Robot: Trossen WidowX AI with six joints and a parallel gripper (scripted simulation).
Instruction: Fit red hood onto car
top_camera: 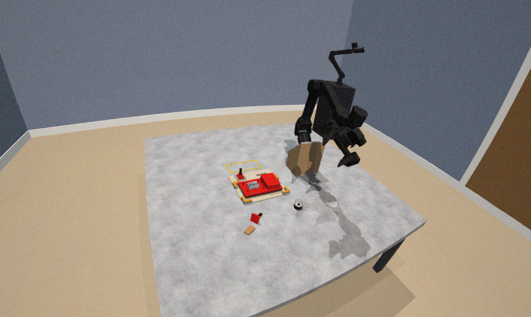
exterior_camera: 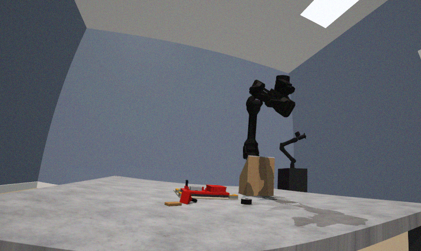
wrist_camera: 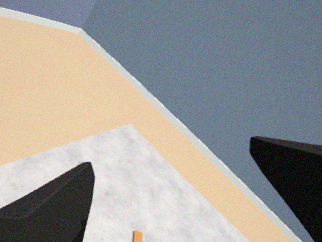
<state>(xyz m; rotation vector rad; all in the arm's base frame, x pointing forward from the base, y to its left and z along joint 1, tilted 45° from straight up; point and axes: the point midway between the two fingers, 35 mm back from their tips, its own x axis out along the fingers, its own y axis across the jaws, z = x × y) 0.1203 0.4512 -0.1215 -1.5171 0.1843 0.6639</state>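
Note:
The red chassis (top_camera: 261, 192) (exterior_camera: 202, 193) sits in the jig with the grey engine block (top_camera: 253, 185) (exterior_camera: 195, 188) on its deck. Small pegs stand near the engine. A raised red block (top_camera: 270, 181) (exterior_camera: 216, 188) is on the deck's right part. A small red piece (top_camera: 255, 217) (exterior_camera: 185, 197) with a black stub lies tilted on the table in front of the jig. Another red piece (top_camera: 240, 176) with an upright black stub is at the jig's back left. Which one is the hood is too small to tell. My gripper (top_camera: 332, 154) (wrist_camera: 174, 157) is open and empty, high above the table, right of the chassis.
An orange block (top_camera: 249, 230) (exterior_camera: 173, 204) lies in front of the tilted red piece. A black wheel (top_camera: 298, 205) (exterior_camera: 246, 201) lies right of the jig. A yellow outline (top_camera: 255, 160) is behind it. A tall wooden block (top_camera: 304, 161) (exterior_camera: 257, 175) stands by the arm's base.

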